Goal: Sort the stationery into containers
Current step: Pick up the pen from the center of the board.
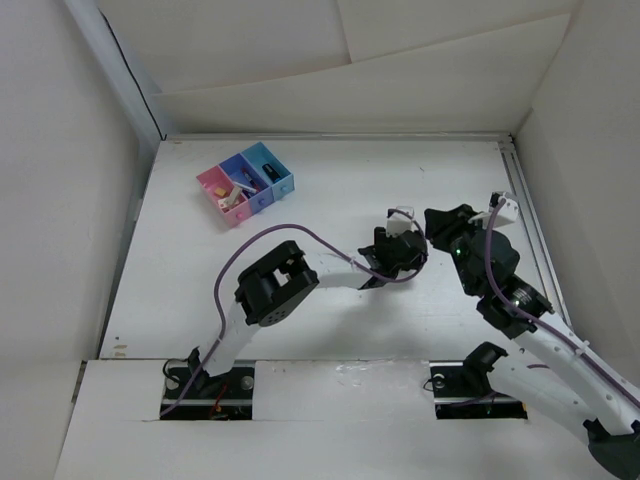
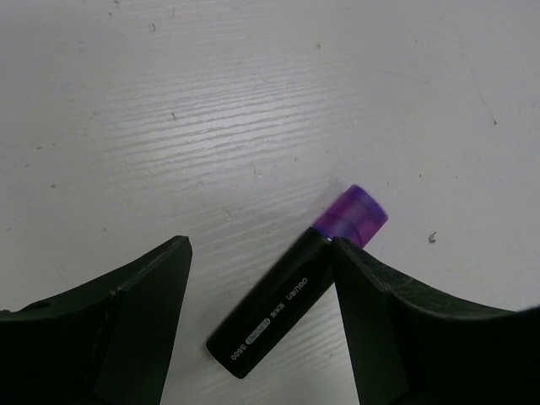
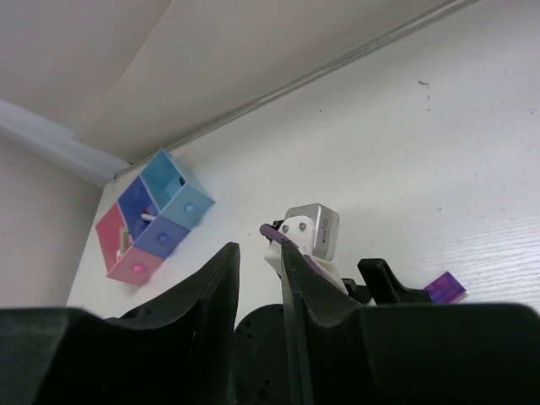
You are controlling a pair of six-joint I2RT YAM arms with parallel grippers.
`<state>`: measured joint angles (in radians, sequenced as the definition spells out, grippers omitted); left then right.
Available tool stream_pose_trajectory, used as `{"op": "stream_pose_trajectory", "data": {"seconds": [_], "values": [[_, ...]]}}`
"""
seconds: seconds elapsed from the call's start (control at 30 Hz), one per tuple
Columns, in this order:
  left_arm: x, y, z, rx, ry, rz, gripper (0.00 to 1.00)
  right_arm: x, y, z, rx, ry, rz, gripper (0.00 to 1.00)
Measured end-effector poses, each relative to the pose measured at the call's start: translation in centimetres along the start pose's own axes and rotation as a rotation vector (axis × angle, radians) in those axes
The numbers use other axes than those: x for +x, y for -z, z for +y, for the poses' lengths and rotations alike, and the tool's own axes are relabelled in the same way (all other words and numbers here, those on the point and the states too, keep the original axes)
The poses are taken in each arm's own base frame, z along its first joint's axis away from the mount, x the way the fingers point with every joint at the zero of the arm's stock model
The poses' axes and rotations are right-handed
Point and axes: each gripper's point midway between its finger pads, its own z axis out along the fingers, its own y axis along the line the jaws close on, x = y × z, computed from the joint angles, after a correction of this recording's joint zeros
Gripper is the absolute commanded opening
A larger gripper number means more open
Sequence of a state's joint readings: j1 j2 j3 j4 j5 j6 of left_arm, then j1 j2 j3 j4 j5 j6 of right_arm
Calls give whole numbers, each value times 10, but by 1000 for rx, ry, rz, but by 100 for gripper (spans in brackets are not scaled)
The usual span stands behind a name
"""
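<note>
Between the widely parted jaws of the left tool [image 2: 260, 246], a dark purple-ended marker [image 2: 274, 312] is seen lying ungripped on the counter [image 2: 253, 101]. The right tool [image 3: 257, 251] is narrowly parted and empty. A pickup is judged in hand: closing, lifting and carrying to the far containers [image 1: 262, 200] are called for.

This is a robot lab cell. Plain white panels [image 1: 60, 200] enclose the white desk [image 1: 330, 180], with two cabled arms [image 1: 268, 292] bolted at six o'clock.
</note>
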<state>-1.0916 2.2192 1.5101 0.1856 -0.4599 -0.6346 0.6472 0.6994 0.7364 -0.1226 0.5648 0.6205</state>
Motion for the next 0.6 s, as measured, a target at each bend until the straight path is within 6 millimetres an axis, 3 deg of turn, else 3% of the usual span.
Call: {"op": "stream_pose_trajectory", "data": {"seconds": [0.2,0.4,0.6], "values": [[4,7,-3,68,-18,1,64,9,-4,0,2,26,29,34],[8,8,-11,130,-84,15,64,8,-3,2,-8,25,27,43],[14,7,-17,185,-184,37,57,11,-4,2,-11,31,39,46]]}}
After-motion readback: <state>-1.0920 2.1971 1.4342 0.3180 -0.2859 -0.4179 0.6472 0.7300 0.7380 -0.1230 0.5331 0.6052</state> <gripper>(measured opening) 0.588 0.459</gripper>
